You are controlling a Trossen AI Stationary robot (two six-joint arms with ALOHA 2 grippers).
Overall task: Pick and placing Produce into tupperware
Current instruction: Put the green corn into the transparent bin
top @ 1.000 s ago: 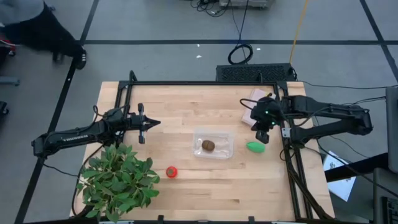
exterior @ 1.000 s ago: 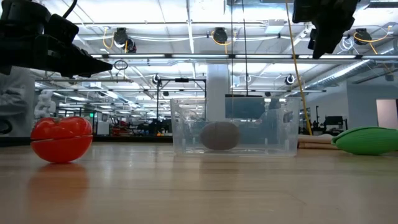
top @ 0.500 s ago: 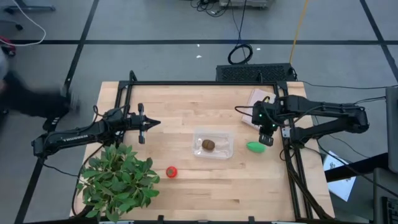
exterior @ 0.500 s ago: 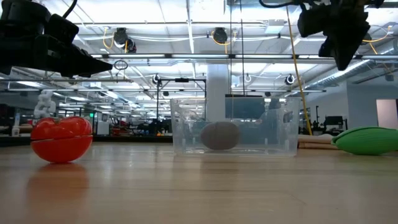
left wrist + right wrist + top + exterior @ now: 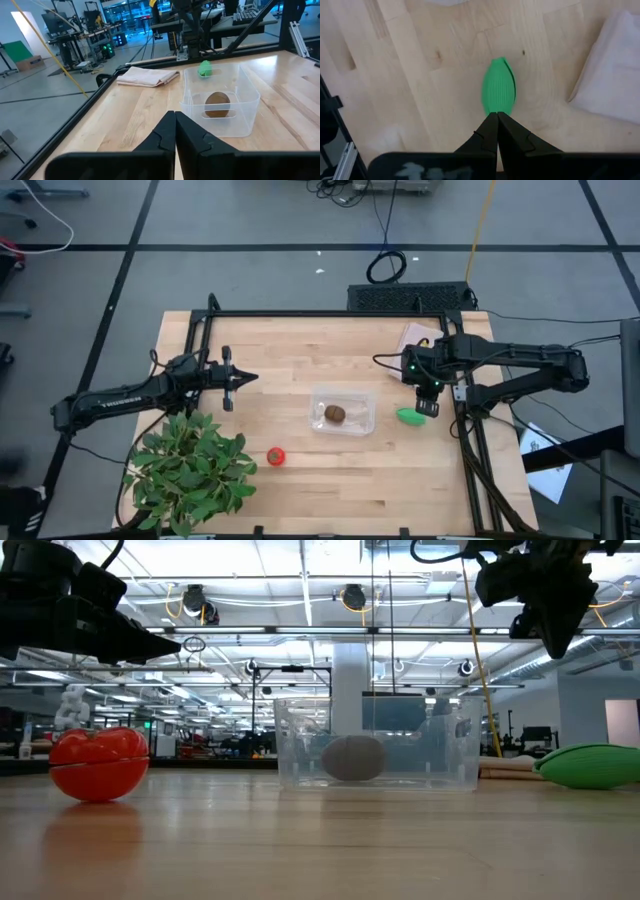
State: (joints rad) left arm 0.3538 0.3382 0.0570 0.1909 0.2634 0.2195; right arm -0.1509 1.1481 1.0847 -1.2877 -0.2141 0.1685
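The clear tupperware (image 5: 342, 411) rests flat on the table middle with the brown kiwi (image 5: 335, 414) lying on its floor. To its right the green oblong piece (image 5: 408, 416) lies on the wood; the red tomato (image 5: 275, 456) sits nearer the near edge. My right gripper (image 5: 497, 115) is shut and hovers above the green piece (image 5: 498, 92), well clear of it in the low view (image 5: 550, 615). My left gripper (image 5: 237, 378) is shut and waits at the table's left.
A large leafy plant (image 5: 190, 465) fills the near left corner. A pinkish-tan folded cloth (image 5: 418, 340) lies at the far right, just beyond my right gripper. A black frame rail (image 5: 462, 430) runs along the right edge. Bare wood lies between tupperware and tomato.
My right gripper has moved a little toward the table's near edge and slightly down, ending over the green piece, its fingers staying shut. A person at the far left outside the table has walked toward the near left corner, still partly in view.
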